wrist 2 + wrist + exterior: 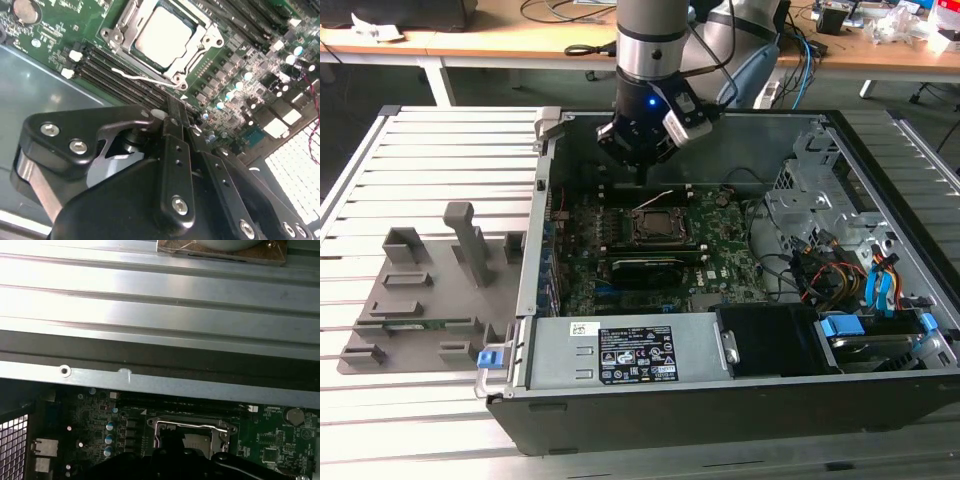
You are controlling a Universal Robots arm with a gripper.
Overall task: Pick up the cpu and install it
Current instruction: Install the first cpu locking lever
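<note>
Open computer case (pixel 880 200) lying on its side on a slatted metal surface (pixel 430 150), its motherboard (pixel 720 265) facing upward so that the arm can reach it from above. The cpu (pixel 162 35), a pale silvery square, sits inside the socket frame (pixel 210 42) near the middle of the board; the frame surrounds it on all sides, and a thin wire lever (pixel 137 77) stands raised from one corner of the frame, angled out over the memory slots (pixel 107 75). The chip thus appears already seated in its socket, which suggests, as a judgement, that the placing part of the task is done. The lever is not latched. The gripper (pixel 640 170) hangs above the board at the case's far wall, just beyond the socket and not touching the chip; in the second wrist view its black linkage (pixel 170 165) stands clear of the frame, carrying nothing visible. The jaws are together. On the surface near its edge at the exterior view's left lies a grey fixture tray (pixel 420 290) with upright holders, its pockets shaped to present parts for pick-up. A long workbench (pixel 500 40) runs behind.
</note>
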